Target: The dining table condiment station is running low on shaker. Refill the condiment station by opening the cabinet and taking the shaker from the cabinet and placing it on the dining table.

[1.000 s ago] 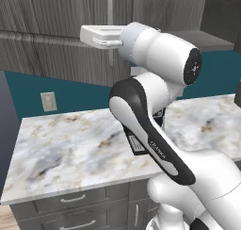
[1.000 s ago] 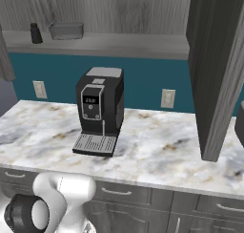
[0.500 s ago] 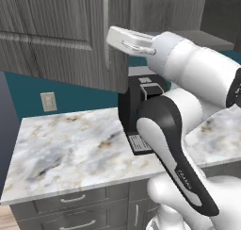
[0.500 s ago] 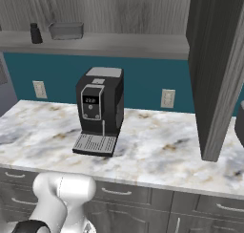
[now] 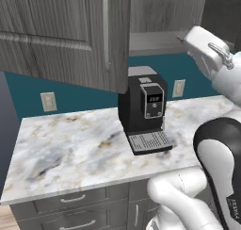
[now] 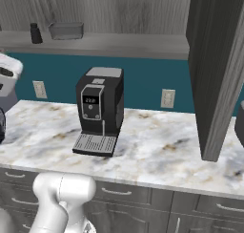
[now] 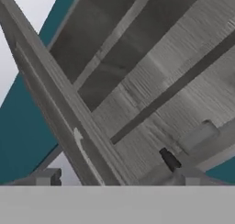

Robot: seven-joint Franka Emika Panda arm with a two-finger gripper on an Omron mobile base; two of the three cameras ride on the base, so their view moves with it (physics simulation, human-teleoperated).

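The shaker [image 6: 35,33] stands upright on the open cabinet [image 6: 119,12] shelf, small, black, narrow at its top, just beside a grey tray [image 6: 66,30]. In my hand's own view it [image 7: 169,159] is ahead, well apart from my hand [image 5: 207,50]. My hand is raised beside the grey wood-grain door [image 5: 70,31]; its fingers stand wide apart and hold nothing. Below, a black coffee machine [image 6: 99,110] sits on the marble table [image 6: 157,151].

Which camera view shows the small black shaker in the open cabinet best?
The right base view: the shaker stands upright and unobstructed on the cabinet shelf, beside a grey tray. The hand view shows it tilted and blurry.
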